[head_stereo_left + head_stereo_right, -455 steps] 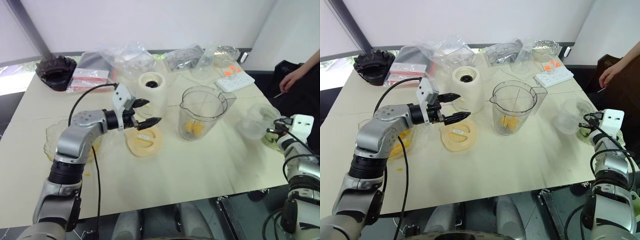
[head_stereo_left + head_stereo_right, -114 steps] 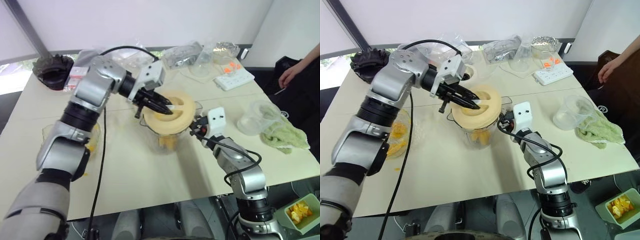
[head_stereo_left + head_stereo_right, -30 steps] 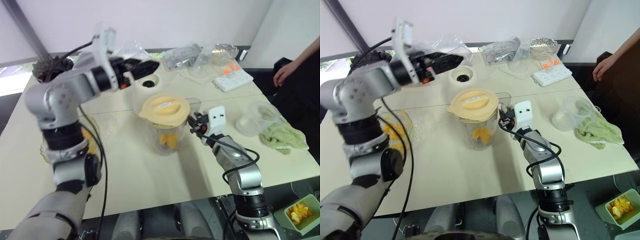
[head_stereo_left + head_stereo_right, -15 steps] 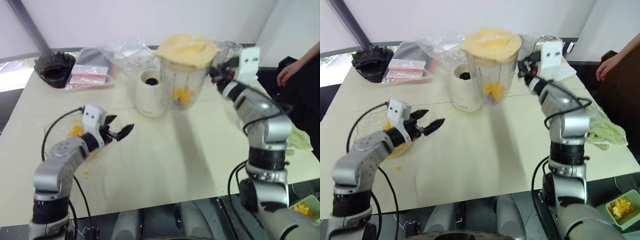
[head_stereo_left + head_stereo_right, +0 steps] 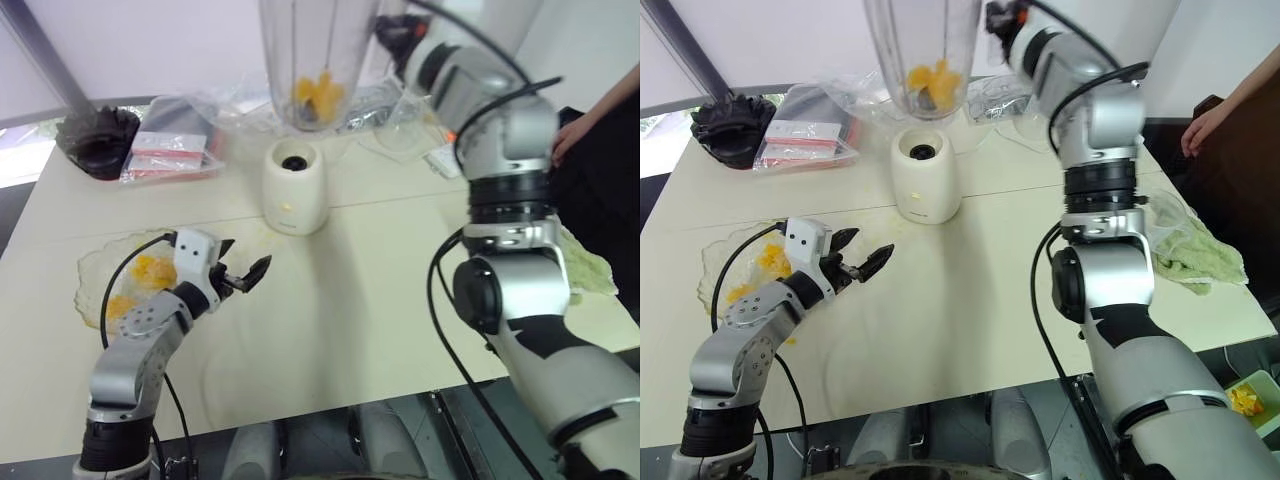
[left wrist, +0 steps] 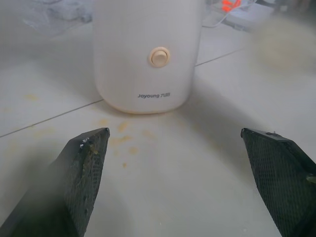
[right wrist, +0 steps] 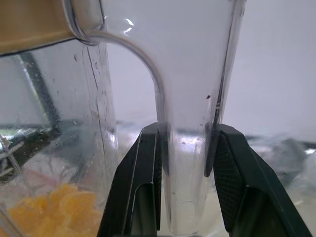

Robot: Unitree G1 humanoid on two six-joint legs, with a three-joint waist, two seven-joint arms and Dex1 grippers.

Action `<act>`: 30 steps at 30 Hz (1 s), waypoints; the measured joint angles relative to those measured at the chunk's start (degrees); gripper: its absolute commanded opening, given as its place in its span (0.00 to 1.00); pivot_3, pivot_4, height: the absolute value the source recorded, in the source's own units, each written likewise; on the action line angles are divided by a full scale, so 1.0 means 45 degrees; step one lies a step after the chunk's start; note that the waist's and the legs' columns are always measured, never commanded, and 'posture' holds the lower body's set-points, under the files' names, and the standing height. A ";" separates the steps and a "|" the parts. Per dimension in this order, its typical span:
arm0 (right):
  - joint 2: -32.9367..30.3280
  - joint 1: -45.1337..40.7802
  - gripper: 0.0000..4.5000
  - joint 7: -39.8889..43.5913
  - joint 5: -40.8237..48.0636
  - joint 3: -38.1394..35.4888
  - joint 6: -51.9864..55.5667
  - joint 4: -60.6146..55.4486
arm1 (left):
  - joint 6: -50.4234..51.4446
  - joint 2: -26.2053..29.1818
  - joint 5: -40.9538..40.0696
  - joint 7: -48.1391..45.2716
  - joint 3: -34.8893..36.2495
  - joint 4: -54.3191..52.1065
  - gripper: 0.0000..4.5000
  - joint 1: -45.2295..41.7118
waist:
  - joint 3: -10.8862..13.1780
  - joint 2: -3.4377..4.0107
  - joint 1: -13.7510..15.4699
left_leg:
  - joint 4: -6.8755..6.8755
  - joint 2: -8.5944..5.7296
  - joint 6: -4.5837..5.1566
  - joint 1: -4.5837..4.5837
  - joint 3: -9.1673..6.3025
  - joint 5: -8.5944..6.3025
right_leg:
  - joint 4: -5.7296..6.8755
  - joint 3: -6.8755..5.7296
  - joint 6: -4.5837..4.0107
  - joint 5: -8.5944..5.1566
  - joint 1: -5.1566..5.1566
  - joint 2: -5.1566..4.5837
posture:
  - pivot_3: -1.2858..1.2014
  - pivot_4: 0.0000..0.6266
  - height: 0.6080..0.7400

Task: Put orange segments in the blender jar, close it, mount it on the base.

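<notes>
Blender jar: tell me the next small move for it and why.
Probably lower the blender jar straight down onto the base. The right gripper is clamped on the jar's handle and holds it in the air above the base, orange segments inside. The base's dark socket sits uncovered below, and the open left gripper is off to the side.
</notes>
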 measured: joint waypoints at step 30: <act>0.1113 -0.0270 0.19 -0.0694 -0.1411 0.0412 -0.4234 0.4902 | -0.0008 0.0563 0.0210 0.0706 -0.0085 -0.0707 0.99 0.0653 | 0.0013 0.0004 -0.0117 | -0.0005 -0.0015 -0.0001 0.0001 -0.0006 0.0000 | 0.0004 -0.0039 -0.0004 -0.0002 0.0003 -0.0058 | 0.52 0.24 1.00</act>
